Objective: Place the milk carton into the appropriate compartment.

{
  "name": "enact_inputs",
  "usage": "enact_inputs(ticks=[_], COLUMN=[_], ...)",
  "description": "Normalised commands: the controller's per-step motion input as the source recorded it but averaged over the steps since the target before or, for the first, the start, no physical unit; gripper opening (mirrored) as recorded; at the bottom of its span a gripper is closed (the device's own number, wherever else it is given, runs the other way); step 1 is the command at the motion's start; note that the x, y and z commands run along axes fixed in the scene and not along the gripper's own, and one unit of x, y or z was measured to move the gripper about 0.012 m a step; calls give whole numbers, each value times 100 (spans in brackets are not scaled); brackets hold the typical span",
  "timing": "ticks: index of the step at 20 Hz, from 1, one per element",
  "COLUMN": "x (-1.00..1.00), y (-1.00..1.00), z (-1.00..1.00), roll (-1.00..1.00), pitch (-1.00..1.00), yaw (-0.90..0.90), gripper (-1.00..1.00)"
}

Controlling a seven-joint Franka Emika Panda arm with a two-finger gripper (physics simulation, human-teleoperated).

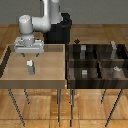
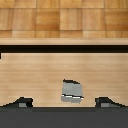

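Milk carton (image 1: 30,67) standing upright in the light wooden tray (image 1: 50,70), with the hand (image 1: 30,55) directly above it, fingers spread wide, not touching it.

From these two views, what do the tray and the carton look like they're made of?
Tray: light tan wood, matte, going by faint grain lines in the wrist view. Carton: pale grey-white box with flat dull faces, maybe card; the render leaves it open.

The milk carton (image 1: 31,67) stands in the tray (image 1: 10,70), directly below my gripper (image 1: 30,56). The bin (image 1: 70,70) sits just beside the tray, on the exterior view's right.
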Motion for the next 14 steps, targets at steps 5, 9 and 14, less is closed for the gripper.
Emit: enact_inputs(ticks=[5,9,14], x=[0,0,0], y=[-20,0,0], z=[-40,-75,-20], roll=[0,0,0], pitch=[0,0,0], yaw=[0,0,0], gripper=[100,100,-100])
